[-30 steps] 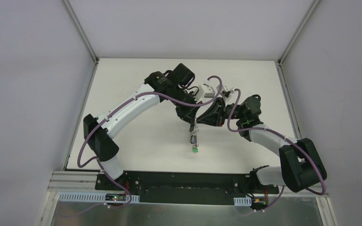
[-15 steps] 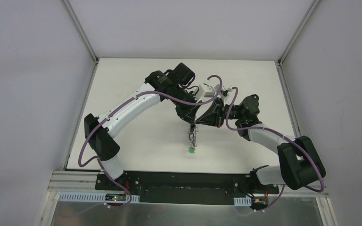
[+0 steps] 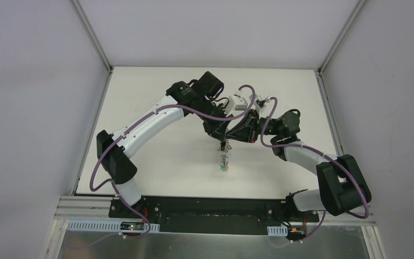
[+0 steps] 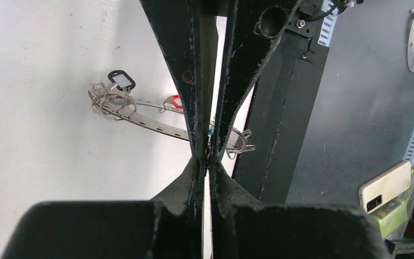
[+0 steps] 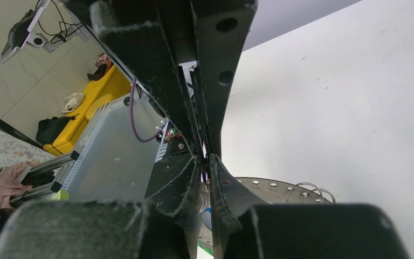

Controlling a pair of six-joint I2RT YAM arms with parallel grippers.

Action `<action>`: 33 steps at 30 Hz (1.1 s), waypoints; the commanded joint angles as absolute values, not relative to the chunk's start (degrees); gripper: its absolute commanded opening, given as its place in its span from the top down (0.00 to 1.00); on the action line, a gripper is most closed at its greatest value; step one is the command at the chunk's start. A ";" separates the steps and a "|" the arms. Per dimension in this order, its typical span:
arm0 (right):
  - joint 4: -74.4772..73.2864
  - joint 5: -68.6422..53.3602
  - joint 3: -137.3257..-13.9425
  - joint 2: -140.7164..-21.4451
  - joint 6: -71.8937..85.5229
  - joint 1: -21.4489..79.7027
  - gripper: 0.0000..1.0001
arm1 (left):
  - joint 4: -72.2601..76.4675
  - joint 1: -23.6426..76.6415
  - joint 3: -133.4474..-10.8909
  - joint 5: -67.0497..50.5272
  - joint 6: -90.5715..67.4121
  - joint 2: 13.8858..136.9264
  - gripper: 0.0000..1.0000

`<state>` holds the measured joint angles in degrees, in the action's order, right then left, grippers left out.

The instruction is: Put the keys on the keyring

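My two grippers meet tip to tip above the middle of the table point(image 3: 161, 162). The left gripper point(image 3: 221, 141) point(image 4: 209, 164) is shut, and the keyring point(image 3: 223, 156) hangs from that pinch point. The keyring point(image 4: 151, 123) point(image 5: 272, 189) is a grey metal hoop with small holes, strung with little rings. It carries a black tag point(image 4: 121, 81), a red tag point(image 4: 176, 101), a blue tag point(image 5: 207, 218) and a green tag point(image 3: 223, 168). The right gripper point(image 3: 226, 141) point(image 5: 205, 162) has its fingers a sliver apart. What sits between its tips is hidden. No separate keys show.
A black base plate point(image 3: 210, 208) runs along the near edge, and grey metal flooring lies beyond it. White enclosure walls point(image 3: 43, 108) stand on the left, right and far sides. A phone point(image 4: 385, 186) lies off the table.
The hanging keyring and its green tag swung slightly left, then back, and now sit a little higher. Both grippers stay tip to tip. The right wrist has shifted slightly right.
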<state>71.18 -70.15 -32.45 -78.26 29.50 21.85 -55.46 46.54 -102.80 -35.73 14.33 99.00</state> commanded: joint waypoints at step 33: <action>69.08 -70.52 -34.39 -77.02 24.63 21.82 1.00 | -53.26 46.42 -101.51 -38.52 13.31 97.00 1.00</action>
